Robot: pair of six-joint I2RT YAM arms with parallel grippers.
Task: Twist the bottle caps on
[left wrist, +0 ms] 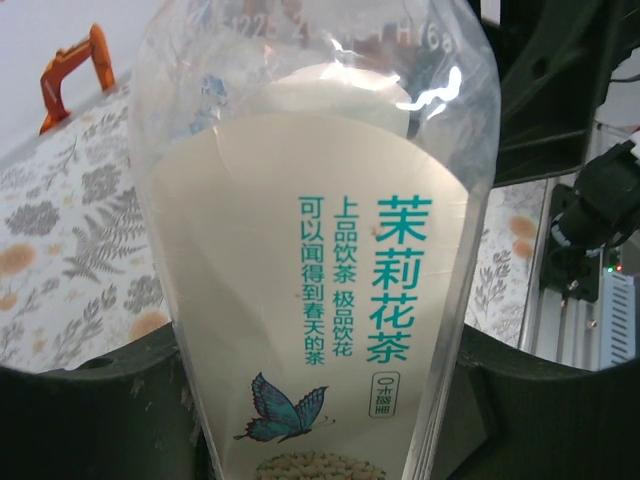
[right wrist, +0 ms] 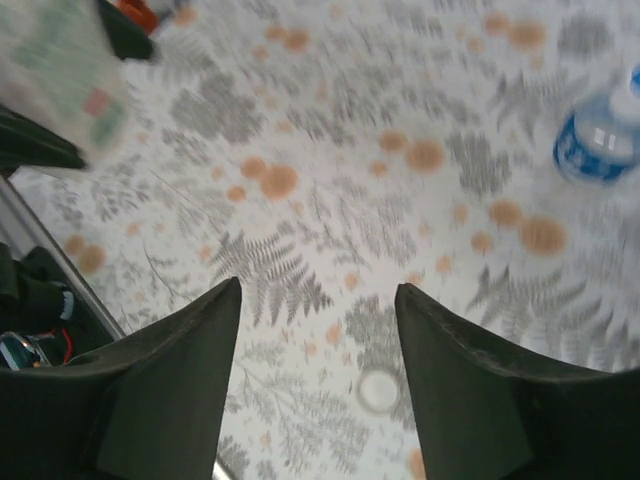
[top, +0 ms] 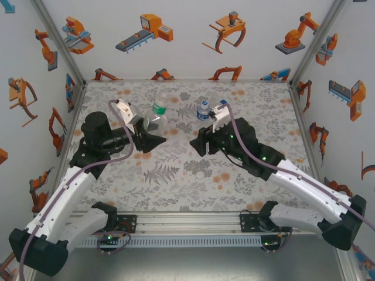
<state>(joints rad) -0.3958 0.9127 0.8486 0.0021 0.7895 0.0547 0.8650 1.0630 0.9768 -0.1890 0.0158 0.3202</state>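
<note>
l pincer (top: 154,140) grips bottle (left wrist: 320,250); r pincer (right wrist: 318,340) open over cap (right wrist: 379,390)

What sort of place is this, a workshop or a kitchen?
Probably a small robot test booth: a left arm and right arm bolted to a rail at the table edge, walls papered with cartoon robot drawings, metal framing at the corners.

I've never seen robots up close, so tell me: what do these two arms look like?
The left arm and right arm have white shells, black joints and grey-purple cables. Each ends in two broad black fingers, a white camera block behind.
</note>
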